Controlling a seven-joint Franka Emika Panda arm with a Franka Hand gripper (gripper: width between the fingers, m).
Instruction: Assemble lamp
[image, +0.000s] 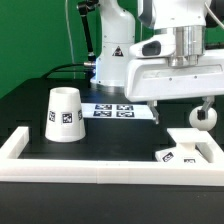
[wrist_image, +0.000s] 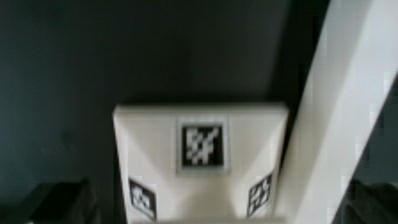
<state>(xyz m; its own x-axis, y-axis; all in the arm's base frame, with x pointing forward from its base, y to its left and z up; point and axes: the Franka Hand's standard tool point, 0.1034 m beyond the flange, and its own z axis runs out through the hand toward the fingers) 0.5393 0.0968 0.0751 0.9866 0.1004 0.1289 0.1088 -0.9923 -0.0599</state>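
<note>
The lamp base (image: 188, 150) is a flared white block with tags, lying in the corner of the border rail on the exterior view's right. A small round bulb (image: 203, 116) stands behind it. My gripper (image: 203, 110) hangs over the base, with its fingers apart. In the wrist view the base (wrist_image: 201, 140) shows its top tag and two side tags. The dark fingertips (wrist_image: 64, 200) sit far apart at the picture's edges, so the gripper (wrist_image: 210, 206) is open; the bulb cannot be made out there. The cone shade (image: 64, 113) stands upright on the exterior view's left.
A long white border rail (image: 100, 170) runs along the front and up both sides; it also lies right beside the base in the wrist view (wrist_image: 347, 100). The marker board (image: 118, 109) lies flat behind the middle. The arm's white body rises at the back.
</note>
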